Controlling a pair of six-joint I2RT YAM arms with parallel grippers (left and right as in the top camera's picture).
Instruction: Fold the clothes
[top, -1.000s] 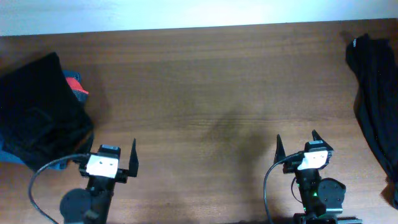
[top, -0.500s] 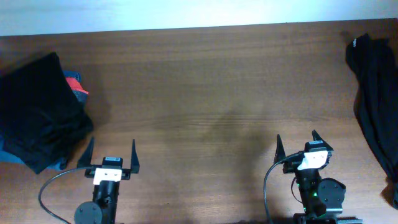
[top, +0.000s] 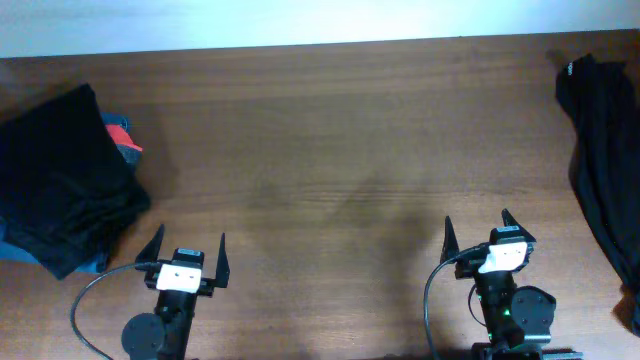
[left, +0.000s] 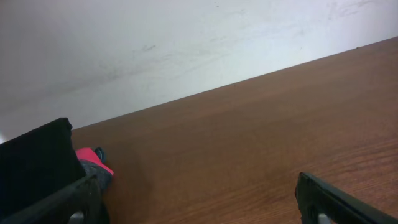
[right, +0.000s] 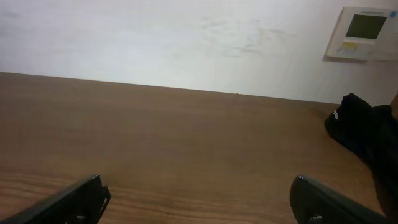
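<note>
A pile of clothes (top: 60, 185) lies at the table's left edge: a black garment on top, with red (top: 120, 135) and blue cloth showing under it. It also shows in the left wrist view (left: 37, 165). A second black garment (top: 605, 150) lies in a crumpled strip at the right edge, and in the right wrist view (right: 364, 134). My left gripper (top: 188, 245) is open and empty near the front edge, just right of the pile; its fingers show in its wrist view (left: 199, 202). My right gripper (top: 478, 228) is open and empty at the front right, also in its wrist view (right: 199, 199).
The brown wooden table (top: 340, 130) runs back to a white wall. A white wall panel with a small screen (right: 362, 34) hangs at the far right.
My left gripper has moved lower, with hardly any move sideways or back. The right arm and both garments have not moved.
</note>
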